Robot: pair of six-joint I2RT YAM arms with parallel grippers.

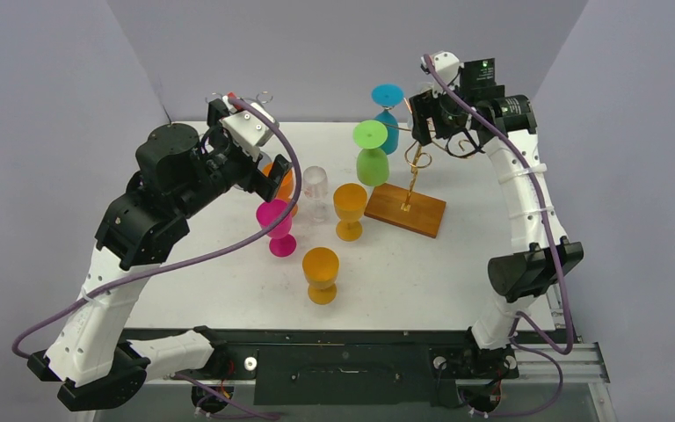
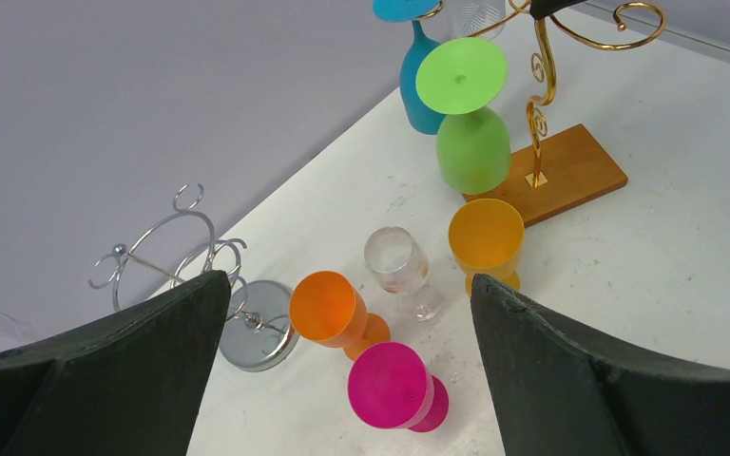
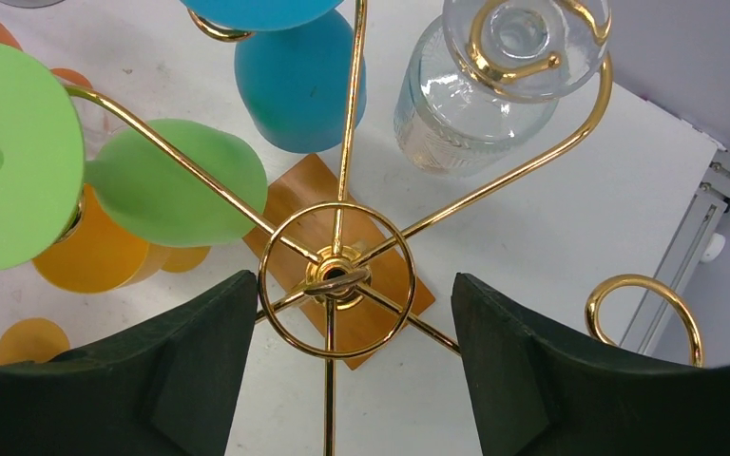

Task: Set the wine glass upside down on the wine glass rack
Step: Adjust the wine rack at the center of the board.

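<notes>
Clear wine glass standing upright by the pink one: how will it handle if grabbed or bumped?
The clear wine glass probably tips easily: it is a tall bowl on a short stem and small foot. Its smooth wall looks slippery, so the jaws may slide on it. If it falls, it would likely roll and hit the pink wine glass close by.

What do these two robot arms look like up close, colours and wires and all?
The left arm and right arm have white shells, chunky black joints and a purple cable looping alongside. Their fingers are broad, dark wedges.
</notes>
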